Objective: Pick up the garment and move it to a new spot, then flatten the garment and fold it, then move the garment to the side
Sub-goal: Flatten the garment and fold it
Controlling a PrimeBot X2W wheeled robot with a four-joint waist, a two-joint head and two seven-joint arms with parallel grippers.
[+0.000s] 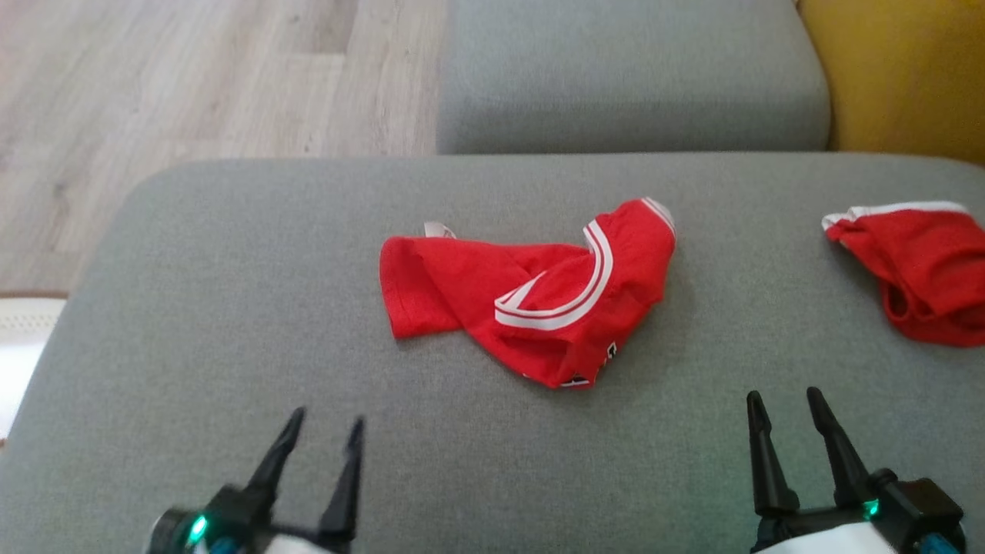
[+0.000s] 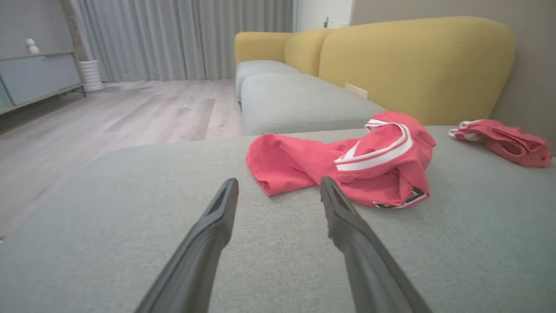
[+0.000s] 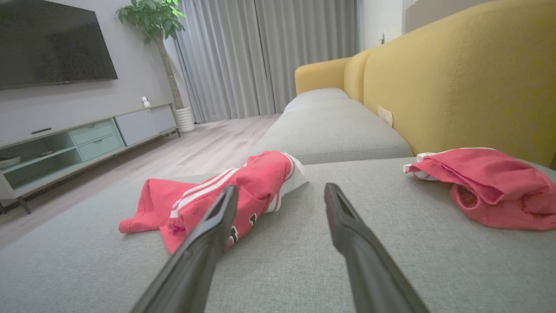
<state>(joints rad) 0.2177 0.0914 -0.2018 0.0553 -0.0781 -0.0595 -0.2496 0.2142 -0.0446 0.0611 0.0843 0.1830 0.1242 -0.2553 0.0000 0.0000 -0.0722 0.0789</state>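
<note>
Head view, centre of frame: your garment (image 1: 531,296) is red with white stripe trim. It lies bunched and twisted on the grey cushion (image 1: 231,346), not flat. A second red garment (image 1: 916,265) sits at the right edge of the frame on the same cushion, well apart from the first and partly cut off.

Your left gripper (image 1: 328,417) is at lower left, fingers apart and holding nothing. Your right gripper (image 1: 784,394) is at lower right, fingers also spread and holding nothing. Both stop short of the garment, with bare grey fabric between them and it. In the right wrist view the garment shows partly behind the left finger, and the second garment is off to the right.

On the left side of the right wrist view there is a TV console (image 3: 87,134) with drawers and open shelves. The items on its shelves are too small to name.

The cushion's rounded corner is at upper left in the head view, with wooden floor (image 1: 192,92) beyond it. At the top of the frame a seam meets the sofa seat (image 1: 631,77), and the yellow backrest (image 1: 900,69) is at upper right. You have wide bare cushion to the left of the garment and a narrower strip on its right before the second garment.
</note>
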